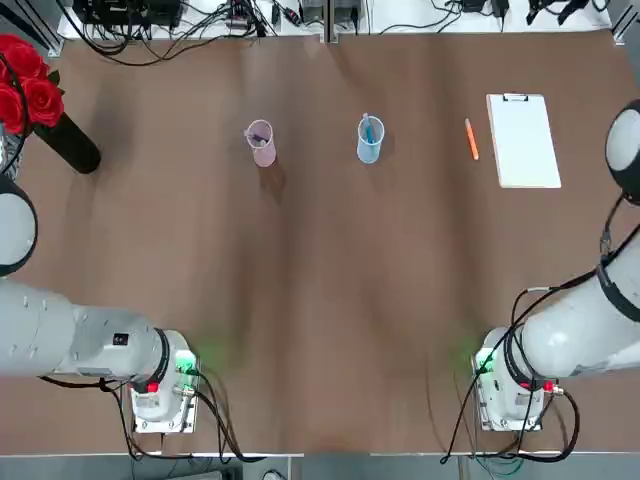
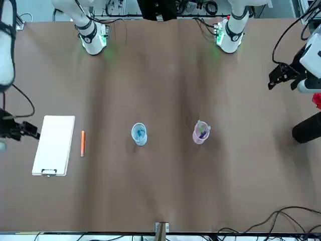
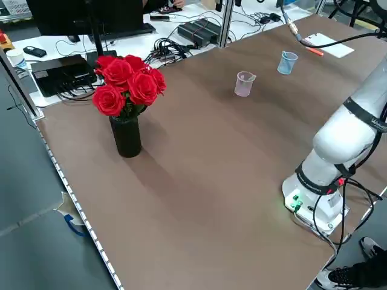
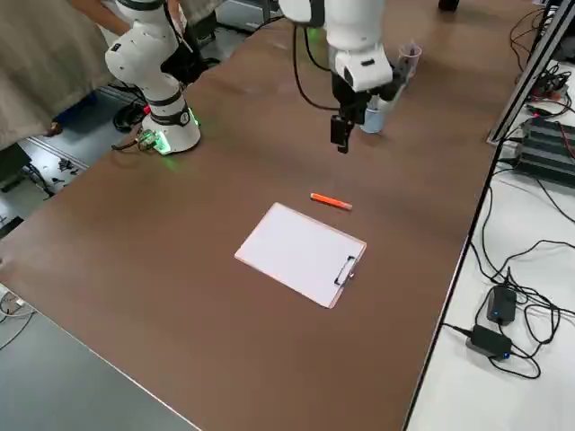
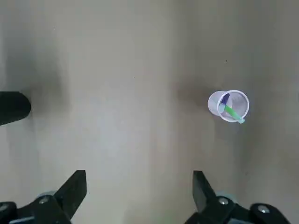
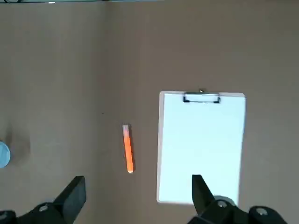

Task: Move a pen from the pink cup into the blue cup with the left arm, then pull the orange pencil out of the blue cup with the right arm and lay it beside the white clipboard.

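Observation:
The pink cup stands upright and holds a purple and a green pen. A blue pen stands in the blue cup to its right. Flat on the table lies the orange pencil, just left of the white clipboard and parallel to its long edge. My right gripper hovers high above the pencil and the clipboard, open, nothing between its fingers. My left gripper is open and empty, raised near the table's left side, well off from the pink cup.
A black vase of red roses stands at the far left. Cables and electronics line the far edge. Both arm bases sit at the near edge.

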